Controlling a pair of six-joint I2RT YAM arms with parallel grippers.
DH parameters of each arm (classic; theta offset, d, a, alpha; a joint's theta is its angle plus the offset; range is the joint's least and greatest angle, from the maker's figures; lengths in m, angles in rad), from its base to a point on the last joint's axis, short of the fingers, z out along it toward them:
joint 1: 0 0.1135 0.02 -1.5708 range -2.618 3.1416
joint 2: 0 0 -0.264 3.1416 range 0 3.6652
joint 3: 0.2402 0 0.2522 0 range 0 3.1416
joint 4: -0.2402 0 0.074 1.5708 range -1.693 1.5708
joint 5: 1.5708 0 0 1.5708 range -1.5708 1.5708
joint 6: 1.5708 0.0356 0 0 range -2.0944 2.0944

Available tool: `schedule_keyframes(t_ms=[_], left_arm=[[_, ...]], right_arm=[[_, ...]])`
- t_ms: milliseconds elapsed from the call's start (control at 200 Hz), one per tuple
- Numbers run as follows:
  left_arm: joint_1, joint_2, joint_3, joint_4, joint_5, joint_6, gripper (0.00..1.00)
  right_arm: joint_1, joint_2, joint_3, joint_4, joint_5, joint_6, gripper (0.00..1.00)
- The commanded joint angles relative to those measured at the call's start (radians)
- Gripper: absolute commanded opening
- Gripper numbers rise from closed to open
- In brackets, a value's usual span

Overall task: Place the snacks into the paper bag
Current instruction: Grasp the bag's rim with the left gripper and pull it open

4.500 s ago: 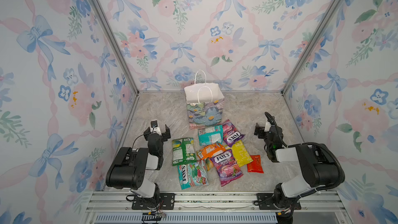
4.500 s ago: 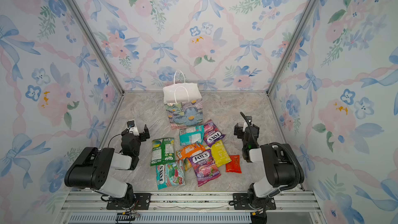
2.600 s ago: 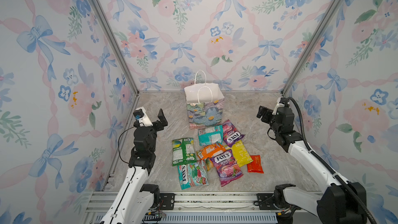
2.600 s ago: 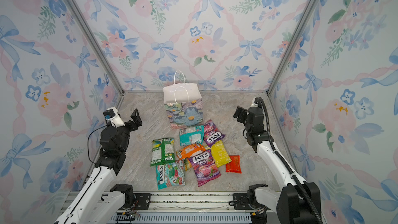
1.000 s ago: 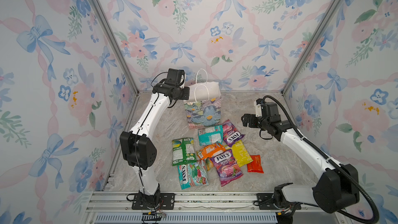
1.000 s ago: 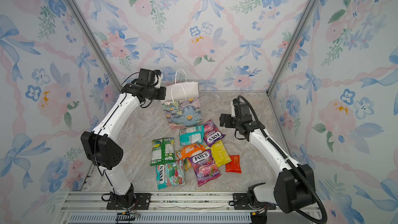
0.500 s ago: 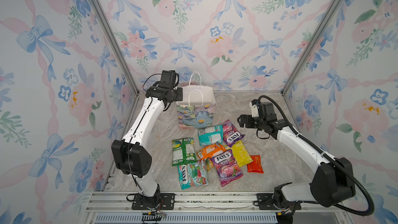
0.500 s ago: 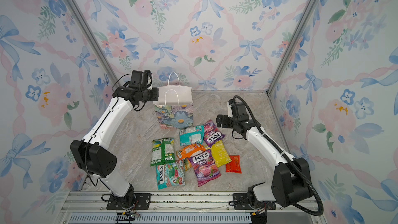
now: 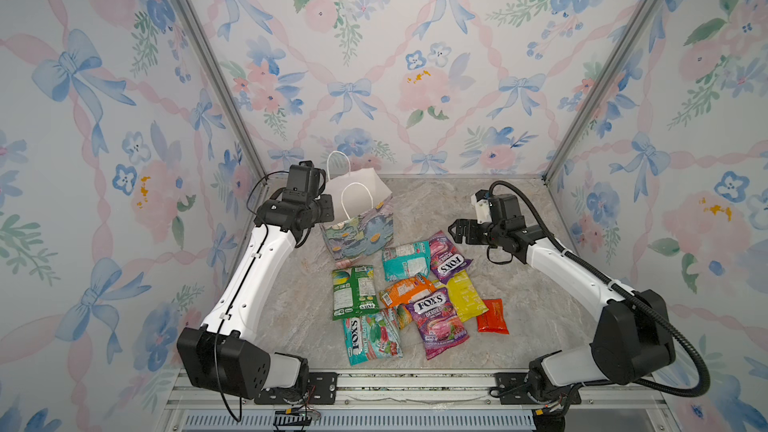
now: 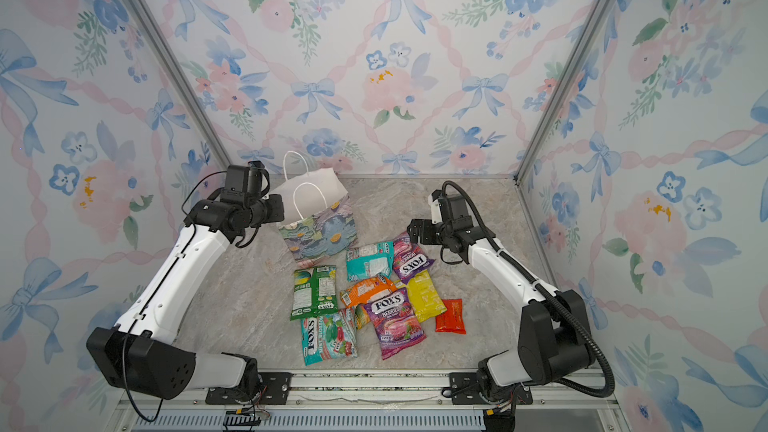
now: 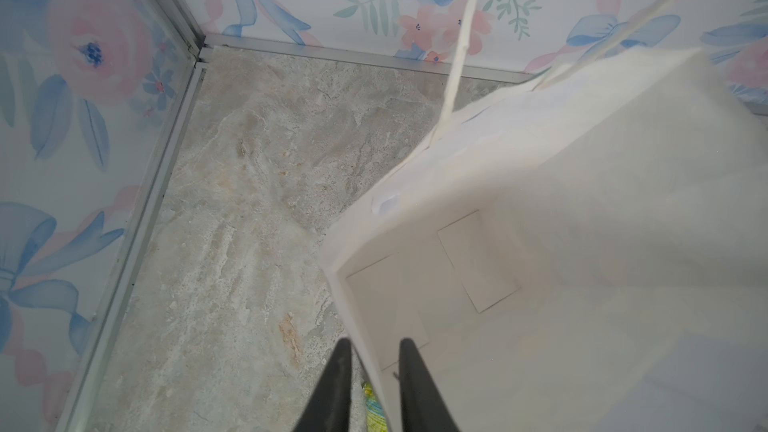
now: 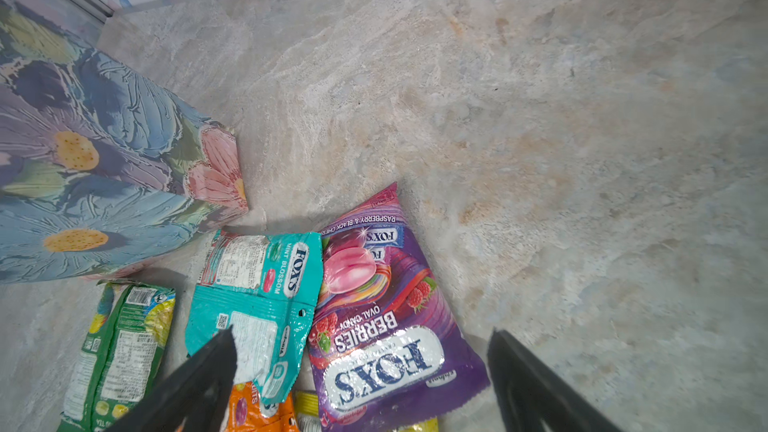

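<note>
Left wrist view: left pincer (image 11: 374, 342) parted, straddling the paper bag (image 11: 540, 243) side wall at the rim, not pinching it. Bag stands on end on the surface (image 9: 528, 284), long axis about vertical, mouth up. Snacks (image 9: 415, 297) lie flat just in front of the bag, outside it. Right pincer (image 12: 361, 334) spread wide, empty, above the purple pouch (image 12: 374, 284) near the bag's base.

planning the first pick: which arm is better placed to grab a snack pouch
Right, probably: the open right gripper hovers over the glossy purple FOX'S plastic pouch; the left gripper straddles the rim of the floral paper gift bag.
</note>
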Motion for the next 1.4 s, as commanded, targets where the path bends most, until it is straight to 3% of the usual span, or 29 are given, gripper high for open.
schedule_keyframes(t_ms=[0,100,320,665,860,1055,1395], left_arm=[[0.020,-0.049,0.002,0.000,0.033,0.018,0.52],[0.034,-0.066,0.032,0.002,0.040,0.064,0.71],[0.064,-0.041,0.136,0.037,0.069,0.198,0.80],[0.087,0.208,0.320,0.035,0.171,0.386,0.78],[0.091,0.299,0.379,0.035,0.168,0.461,0.78],[0.095,0.355,0.405,0.034,0.165,0.492,0.78],[0.099,0.391,0.410,0.001,0.257,0.495,0.71]], right_arm=[[0.013,0.013,0.042,0.008,-0.032,0.021,0.97],[0.012,0.009,0.051,-0.001,-0.037,0.022,0.97],[0.013,-0.024,0.039,-0.007,-0.037,0.019,0.97],[0.012,-0.053,0.043,-0.023,-0.056,0.022,0.97],[0.013,-0.063,0.045,-0.029,-0.056,0.019,0.97],[0.013,-0.056,0.051,-0.025,-0.064,0.023,0.96],[0.013,-0.052,0.057,-0.025,-0.075,0.029,0.97]])
